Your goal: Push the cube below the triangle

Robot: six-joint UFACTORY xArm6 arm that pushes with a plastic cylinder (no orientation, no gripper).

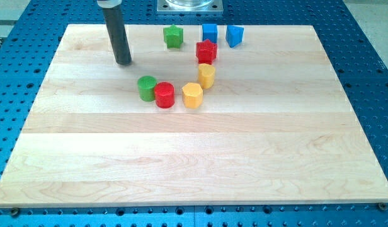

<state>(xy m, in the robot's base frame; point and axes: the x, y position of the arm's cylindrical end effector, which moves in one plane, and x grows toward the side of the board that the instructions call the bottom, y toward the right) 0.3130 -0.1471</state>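
My tip (123, 62) rests on the wooden board (194, 164) near the view's top left, well left of all the blocks. A blue cube (210, 33) sits at the top centre, with a blue triangle-like block (234, 35) just to its right. A red star block (206, 51) lies directly below the cube. A green star block (173, 36) sits left of the cube. The tip touches no block.
Two yellow blocks (206, 75) (192, 95) lie below the red star. A green cylinder (147, 87) and a red cylinder (164, 95) touch each other below and right of the tip. A metal mount (189, 6) stands beyond the board's top edge.
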